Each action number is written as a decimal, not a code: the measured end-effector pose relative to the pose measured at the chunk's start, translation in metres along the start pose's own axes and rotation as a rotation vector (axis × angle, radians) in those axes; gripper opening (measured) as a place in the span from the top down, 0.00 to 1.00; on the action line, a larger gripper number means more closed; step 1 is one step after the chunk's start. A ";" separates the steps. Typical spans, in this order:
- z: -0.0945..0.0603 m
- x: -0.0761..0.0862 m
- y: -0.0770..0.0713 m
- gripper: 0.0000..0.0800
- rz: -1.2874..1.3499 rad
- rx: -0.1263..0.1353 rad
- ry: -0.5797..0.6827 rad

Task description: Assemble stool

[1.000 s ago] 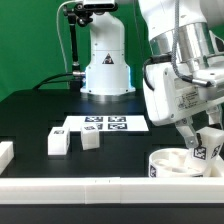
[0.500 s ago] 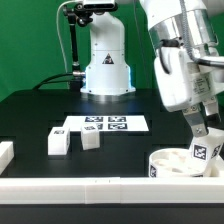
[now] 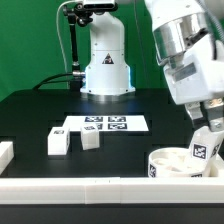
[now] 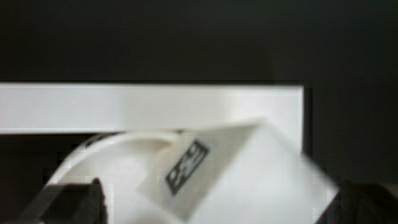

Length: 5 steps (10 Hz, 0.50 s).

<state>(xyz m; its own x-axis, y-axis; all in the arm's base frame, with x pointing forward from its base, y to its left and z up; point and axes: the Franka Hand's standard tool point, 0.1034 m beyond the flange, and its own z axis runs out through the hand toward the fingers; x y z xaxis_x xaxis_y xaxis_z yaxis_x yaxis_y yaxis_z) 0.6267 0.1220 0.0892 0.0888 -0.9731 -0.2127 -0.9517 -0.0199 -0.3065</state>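
Now we see the stool in pieces. Its seat [image 3: 170, 162] is a thick white disc with a square black-and-white tag on its side, lying at the surface's [image 3: 30, 120] front edge, toward the exterior view's right corner, against the long white rail [image 3: 90, 188] that borders that edge. One leg [image 3: 203, 150], a short white block with a tag on its face, stands tilted on the seat; in the wrist view the same leg [image 4: 214, 165] shows its tag slanted, with the seat's curved rim [image 4: 107, 150] beside it and the rail [image 4: 143, 108] behind. Two more legs lie loose on the surface near the middle: one [image 3: 58, 143] nearer the exterior view's left, the other [image 3: 91, 139] just beside it, apart from each other and well apart from the seat. Both are blocky, white and tagged.

Behind them the marker board [image 3: 105, 124] lies flat. A white block [image 3: 5, 155] sits at the surface's edge on the exterior view's left.

Our pincer [image 3: 205, 122] hangs right above the tilted leg, spread wide and gripping nothing; whether a fingertip touches the leg we cannot tell.
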 end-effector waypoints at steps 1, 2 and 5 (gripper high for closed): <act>-0.001 -0.003 -0.004 0.19 -0.149 -0.003 0.005; 0.004 -0.001 0.006 0.19 -0.235 -0.003 0.023; 0.005 0.000 0.008 0.19 -0.445 -0.017 0.023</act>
<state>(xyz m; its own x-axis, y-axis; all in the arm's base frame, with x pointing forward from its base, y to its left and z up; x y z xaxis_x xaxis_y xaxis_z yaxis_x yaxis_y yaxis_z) 0.6204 0.1229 0.0816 0.4843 -0.8738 -0.0430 -0.8272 -0.4413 -0.3479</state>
